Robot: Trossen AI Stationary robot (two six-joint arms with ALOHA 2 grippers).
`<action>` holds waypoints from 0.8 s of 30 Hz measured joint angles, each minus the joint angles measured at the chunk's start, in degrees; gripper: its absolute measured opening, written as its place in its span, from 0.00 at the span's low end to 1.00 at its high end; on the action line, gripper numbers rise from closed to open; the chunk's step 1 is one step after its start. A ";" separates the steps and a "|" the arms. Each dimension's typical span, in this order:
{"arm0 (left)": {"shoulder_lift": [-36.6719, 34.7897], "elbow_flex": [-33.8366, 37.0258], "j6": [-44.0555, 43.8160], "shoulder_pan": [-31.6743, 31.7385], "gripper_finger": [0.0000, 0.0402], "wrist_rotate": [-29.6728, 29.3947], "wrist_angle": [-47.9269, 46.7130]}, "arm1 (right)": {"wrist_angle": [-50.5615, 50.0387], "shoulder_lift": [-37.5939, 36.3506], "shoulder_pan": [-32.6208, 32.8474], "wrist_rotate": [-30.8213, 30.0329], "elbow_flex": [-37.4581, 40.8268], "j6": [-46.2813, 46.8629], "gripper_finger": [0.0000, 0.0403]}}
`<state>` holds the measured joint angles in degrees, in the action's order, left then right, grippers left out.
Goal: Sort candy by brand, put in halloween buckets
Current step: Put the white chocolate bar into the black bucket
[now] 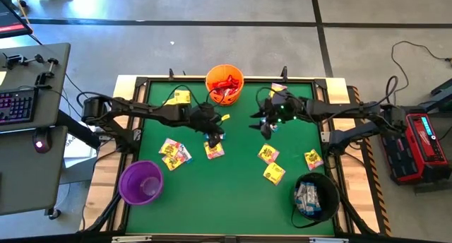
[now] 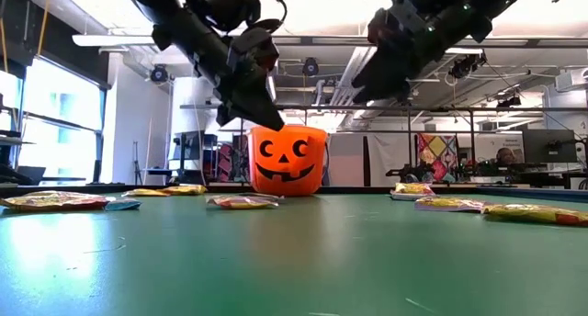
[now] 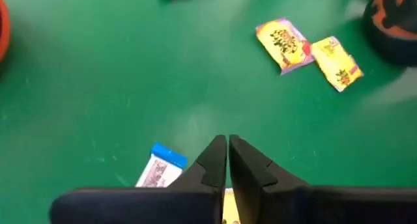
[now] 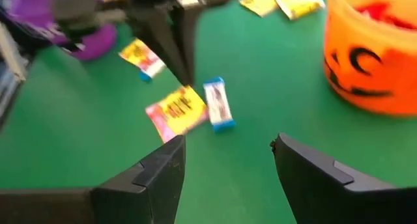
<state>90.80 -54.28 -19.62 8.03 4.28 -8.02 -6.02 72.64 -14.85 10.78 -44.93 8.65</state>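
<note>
My left gripper (image 1: pixel 214 138) is shut with nothing between its fingers. It hangs above the green table's middle, over a yellow candy packet (image 4: pixel 177 111) and a white-blue candy packet (image 3: pixel 159 169) that lie flat side by side. The low view shows its tips (image 2: pixel 267 123) clear of the table. My right gripper (image 1: pixel 267 128) stands open and empty, also raised, to the right of the left one. The orange bucket (image 1: pixel 224 84) with red candy stands at the far edge, the purple bucket (image 1: pixel 141 182) near left, the black bucket (image 1: pixel 316 198) near right.
More yellow packets lie flat on the table: a pair left of middle (image 1: pixel 174 152), two at the far left (image 1: pixel 182 97), three right of middle (image 1: pixel 268 153), (image 1: pixel 274 174), (image 1: pixel 313 158). The black bucket holds white-blue packets. Bare green table lies along the near edge between the purple and black buckets.
</note>
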 joint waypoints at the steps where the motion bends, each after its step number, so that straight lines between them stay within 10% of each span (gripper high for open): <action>1: 0.00 0.00 1.67 -0.34 0.05 -0.58 0.03 | -0.87 0.00 -0.37 0.23 0.00 0.04 0.55; 15: 0.00 0.02 -0.25 -3.03 0.46 -6.98 -15.86 | -1.49 0.00 -5.03 4.23 0.00 -8.72 0.55; 24: -0.04 4.23 5.78 -2.08 0.53 -11.07 -18.46 | -1.48 0.00 -5.40 4.73 0.00 -10.15 0.55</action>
<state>90.76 -50.05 -13.83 5.95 -6.78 -26.48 -7.50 72.64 -20.25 15.51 -44.93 -1.50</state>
